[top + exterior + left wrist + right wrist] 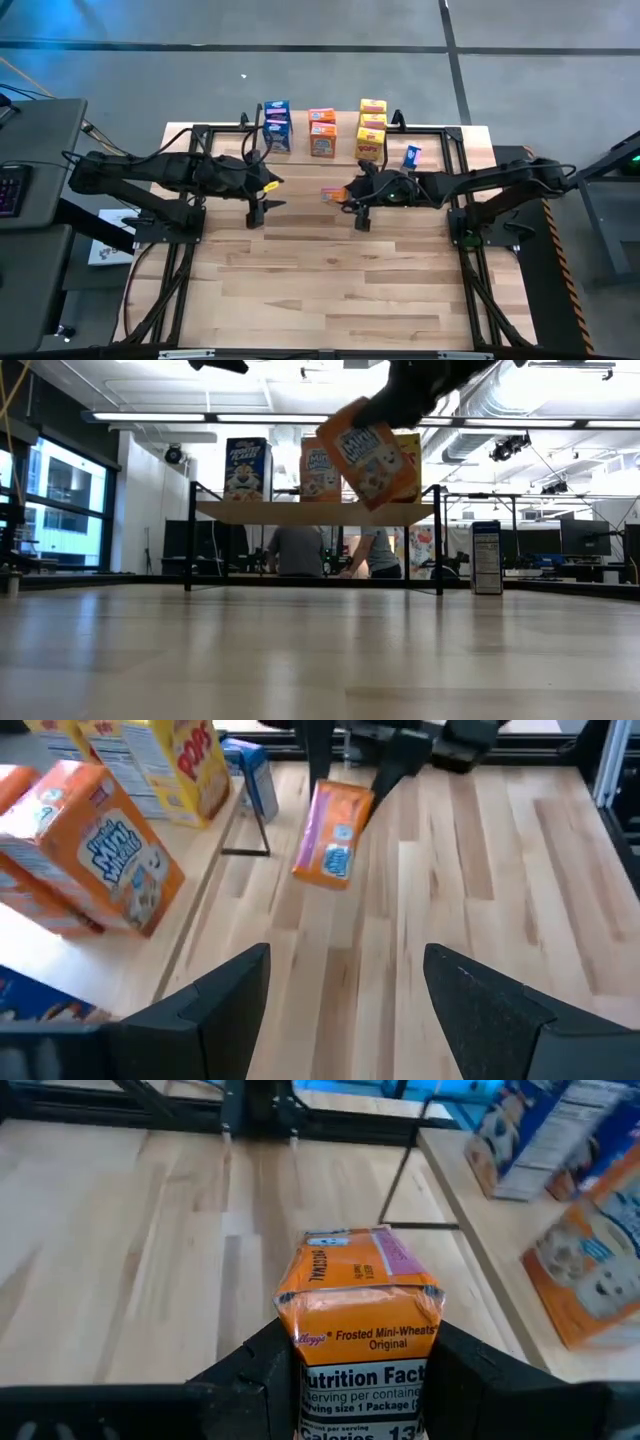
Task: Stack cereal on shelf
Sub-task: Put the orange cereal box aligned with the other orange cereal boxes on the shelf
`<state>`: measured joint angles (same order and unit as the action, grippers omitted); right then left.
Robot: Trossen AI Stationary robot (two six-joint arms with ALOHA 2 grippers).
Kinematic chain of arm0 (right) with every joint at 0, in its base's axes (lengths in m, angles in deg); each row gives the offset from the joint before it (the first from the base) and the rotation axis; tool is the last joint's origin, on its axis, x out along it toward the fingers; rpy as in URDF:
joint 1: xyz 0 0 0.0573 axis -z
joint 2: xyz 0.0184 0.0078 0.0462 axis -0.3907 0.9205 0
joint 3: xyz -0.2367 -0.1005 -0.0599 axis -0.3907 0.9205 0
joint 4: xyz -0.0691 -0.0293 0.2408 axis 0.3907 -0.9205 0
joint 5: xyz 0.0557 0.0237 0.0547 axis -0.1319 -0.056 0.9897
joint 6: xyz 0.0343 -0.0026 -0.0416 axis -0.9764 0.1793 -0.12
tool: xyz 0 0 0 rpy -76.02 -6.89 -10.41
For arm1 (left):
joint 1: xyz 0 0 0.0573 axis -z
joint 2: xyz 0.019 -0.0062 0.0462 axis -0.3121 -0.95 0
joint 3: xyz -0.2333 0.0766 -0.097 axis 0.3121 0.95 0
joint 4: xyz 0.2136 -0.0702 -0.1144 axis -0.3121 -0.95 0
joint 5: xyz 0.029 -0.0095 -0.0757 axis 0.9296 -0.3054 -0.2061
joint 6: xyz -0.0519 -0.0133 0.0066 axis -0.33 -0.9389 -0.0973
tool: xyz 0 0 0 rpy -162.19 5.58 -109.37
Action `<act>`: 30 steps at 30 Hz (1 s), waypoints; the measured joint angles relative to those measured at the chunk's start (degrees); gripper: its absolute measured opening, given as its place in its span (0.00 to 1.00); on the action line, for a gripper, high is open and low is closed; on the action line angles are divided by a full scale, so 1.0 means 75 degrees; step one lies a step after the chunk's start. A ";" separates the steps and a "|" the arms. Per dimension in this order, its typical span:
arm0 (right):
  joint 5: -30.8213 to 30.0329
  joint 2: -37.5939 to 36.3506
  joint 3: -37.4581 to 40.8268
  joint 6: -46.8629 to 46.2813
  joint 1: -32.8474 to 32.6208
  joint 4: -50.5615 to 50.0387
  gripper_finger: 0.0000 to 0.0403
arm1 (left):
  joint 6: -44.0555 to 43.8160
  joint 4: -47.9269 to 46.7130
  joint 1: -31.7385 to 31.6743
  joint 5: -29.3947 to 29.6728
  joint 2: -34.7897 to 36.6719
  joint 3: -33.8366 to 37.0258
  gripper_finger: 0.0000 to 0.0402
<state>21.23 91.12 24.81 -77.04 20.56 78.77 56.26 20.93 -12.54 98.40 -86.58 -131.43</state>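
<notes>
The shelf (315,512) stands at the table's far side. On its plank rest blue (276,125), orange (322,132) and yellow (371,128) cereal boxes. One more blue box (486,557) stands upright on the table, right of the shelf. My right gripper (347,195) is shut on an orange cereal box (372,460) in front of the shelf, held in the air. My left gripper (345,1005) hangs open to the left of that box (333,832), with nothing between its fingers. My right gripper pinches the orange box between its two fingers (250,1370), one on each of two opposite faces near the end closest to the wrist (365,1380). The fingers slant downward toward the table's left. The box is lifted clear of the table and tilted, its free end (325,870) lowest.
The black legs (190,535) of the shelf stand on the table. Bare wood tabletop (330,280) spreads toward the near edge. People (298,550) show in the room behind the table.
</notes>
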 joint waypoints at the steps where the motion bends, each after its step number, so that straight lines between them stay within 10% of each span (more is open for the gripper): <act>1: 0.0024 -0.0058 0.0184 -0.0002 0.0037 0.0256 0.37 | -0.0047 -0.0052 0.0000 0.0000 -0.0001 -0.0004 0.64; 13: 0.1222 -0.0741 0.2736 -0.0173 0.0239 0.4376 0.37 | -0.0834 0.1369 -0.0006 0.0228 0.0782 0.2214 0.64; 30: 0.1134 -0.0607 0.3442 0.0588 0.0098 0.7238 0.37 | -0.0779 0.2886 0.0006 0.0214 0.2118 0.4157 0.64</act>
<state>29.74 86.57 50.62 -72.63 21.29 133.05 50.41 42.58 -12.49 100.01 -70.70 -100.25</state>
